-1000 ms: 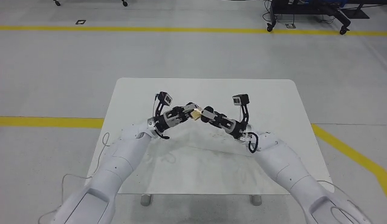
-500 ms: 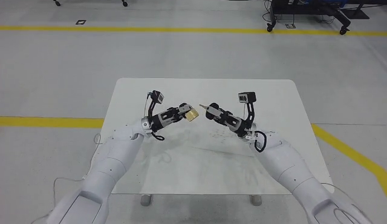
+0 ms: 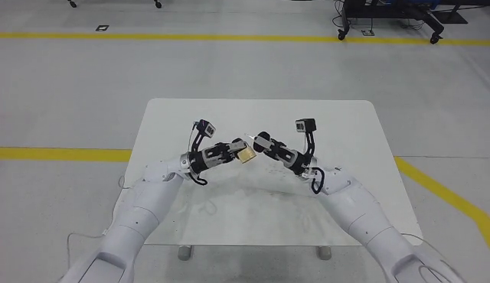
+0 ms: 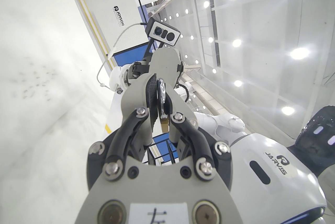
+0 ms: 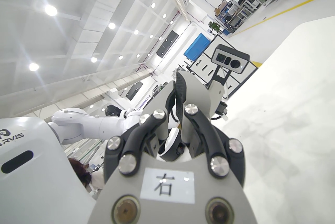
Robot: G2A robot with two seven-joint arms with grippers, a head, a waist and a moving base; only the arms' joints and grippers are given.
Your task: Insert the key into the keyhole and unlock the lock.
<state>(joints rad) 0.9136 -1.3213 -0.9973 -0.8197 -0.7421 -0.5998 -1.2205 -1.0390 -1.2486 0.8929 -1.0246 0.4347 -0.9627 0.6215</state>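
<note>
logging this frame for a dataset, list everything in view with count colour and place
lock: 1, brass, in the left jaws above the table's middle
key: 1, silver, sticking out of the right jaws
table: 1, white, under both arms
floor stripes: 2, yellow, one beyond the table, one passing under it
cart: 1, dark, far right floor
arms: 2, white, meeting over the table
left jaws: grey, shut on lock
right jaws: grey, shut on key
</note>
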